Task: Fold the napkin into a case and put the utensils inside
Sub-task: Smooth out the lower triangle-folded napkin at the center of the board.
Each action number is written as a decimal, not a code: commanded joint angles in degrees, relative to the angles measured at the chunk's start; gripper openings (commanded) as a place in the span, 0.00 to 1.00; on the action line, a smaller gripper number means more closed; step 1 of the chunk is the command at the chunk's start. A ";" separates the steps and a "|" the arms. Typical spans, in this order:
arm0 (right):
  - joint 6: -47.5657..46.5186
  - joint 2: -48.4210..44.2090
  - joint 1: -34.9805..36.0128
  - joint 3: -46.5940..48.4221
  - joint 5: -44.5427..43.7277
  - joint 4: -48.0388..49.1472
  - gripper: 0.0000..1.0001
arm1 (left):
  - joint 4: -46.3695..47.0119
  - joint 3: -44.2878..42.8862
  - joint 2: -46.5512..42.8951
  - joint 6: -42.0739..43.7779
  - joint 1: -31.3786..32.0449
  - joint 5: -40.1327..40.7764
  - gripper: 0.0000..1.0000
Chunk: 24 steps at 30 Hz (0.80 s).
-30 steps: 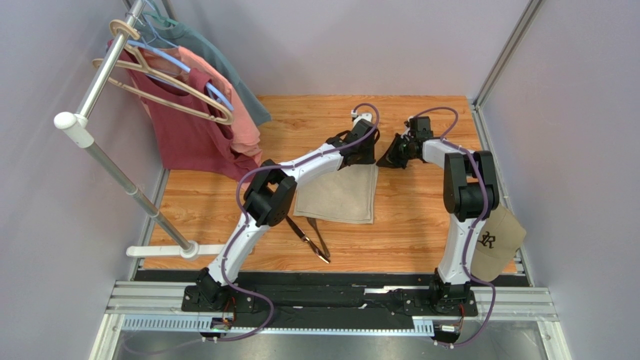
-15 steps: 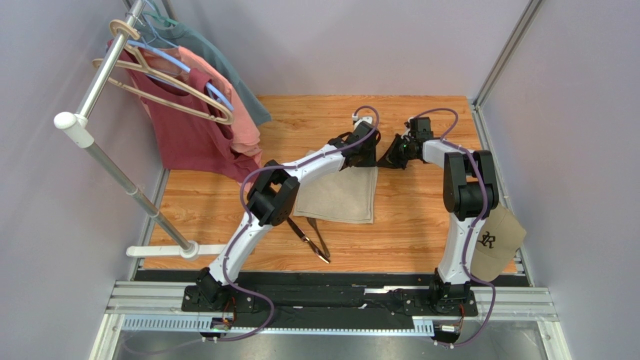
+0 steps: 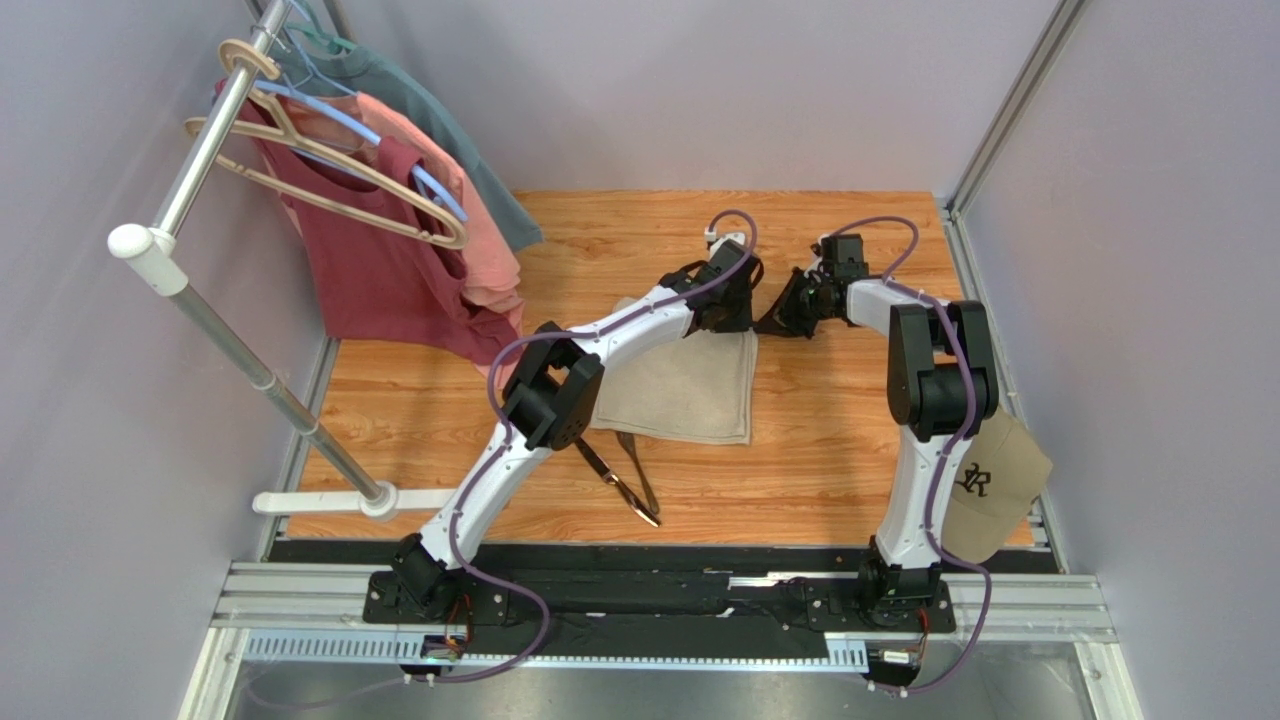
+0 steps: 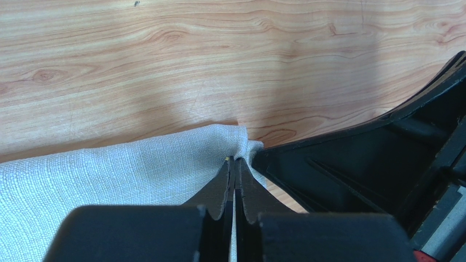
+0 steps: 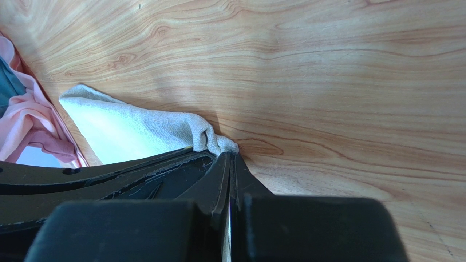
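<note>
Whereas my left gripper [image 4: 236, 164] stood spread a moment ago, it now pinches the far right corner of the beige-tan cloth napkin [image 3: 684, 393] on the wooden tabletop [image 3: 842, 435]; my right gripper [image 5: 229, 158] pinches that corner too.

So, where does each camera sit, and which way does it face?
Top camera: above and behind the arms, facing down at the table; both arms show whole, left gripper and right gripper at the napkin.
Left wrist camera: on the left arm, facing along its gripper, shut on the napkin's corner; the right gripper shows alongside.
Right wrist camera: on the right arm, facing along its gripper, shut on the napkin's corner; the left gripper shows lower left.
Shared: both wrist views show one bunched napkin corner.
</note>
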<state>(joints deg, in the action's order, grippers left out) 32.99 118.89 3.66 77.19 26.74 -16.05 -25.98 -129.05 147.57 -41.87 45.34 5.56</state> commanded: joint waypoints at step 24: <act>-1.44 0.20 -0.67 0.68 -2.84 -1.70 0.00 | 2.60 4.43 -6.94 0.73 0.89 -2.49 0.00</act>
<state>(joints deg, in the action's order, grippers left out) 32.88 118.89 3.53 77.43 26.00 -16.69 -23.18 -121.49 143.13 -40.84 45.65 3.05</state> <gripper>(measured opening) 0.006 0.008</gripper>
